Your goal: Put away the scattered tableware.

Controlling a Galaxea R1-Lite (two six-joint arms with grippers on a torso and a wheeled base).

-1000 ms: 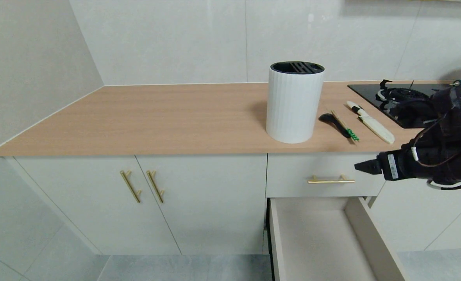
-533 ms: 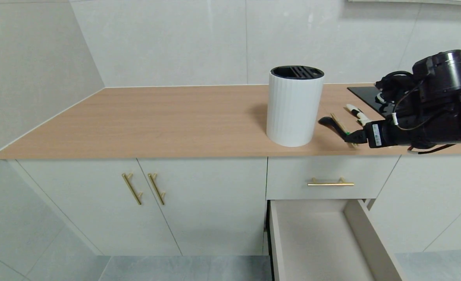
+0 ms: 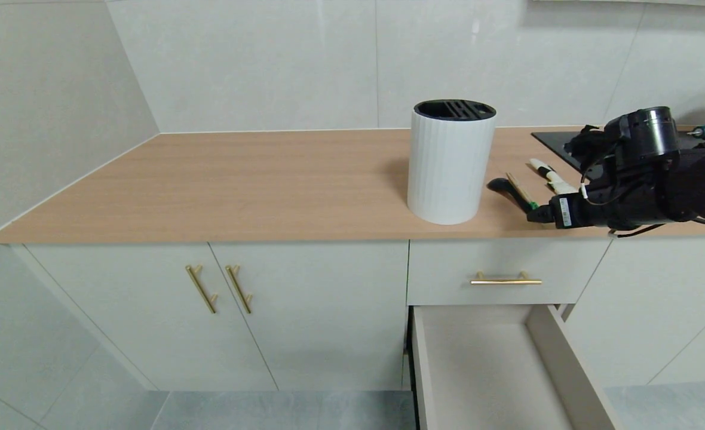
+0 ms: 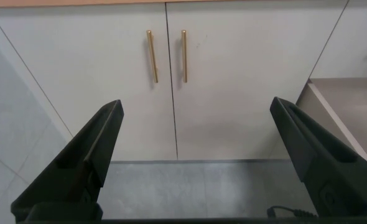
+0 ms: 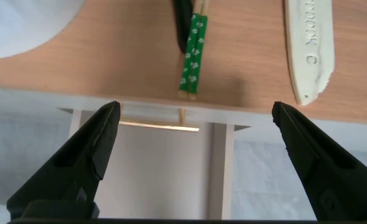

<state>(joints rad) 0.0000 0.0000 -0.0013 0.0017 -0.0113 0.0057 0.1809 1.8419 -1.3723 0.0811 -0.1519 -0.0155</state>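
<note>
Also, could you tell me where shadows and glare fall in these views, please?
Head view: the white holder casts a soft shadow to its left on the countertop, and a faint glare spot sits on the wall tile above. Right wrist view: the green-ended chopsticks and white knife throw faint shadows. Left wrist view: the cabinet doors show soft shadows beside the handles.

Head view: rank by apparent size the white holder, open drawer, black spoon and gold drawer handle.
1. open drawer, though cut off by the frame.
2. white holder.
3. gold drawer handle and black spoon: similar, both thin; not ranked.
</note>
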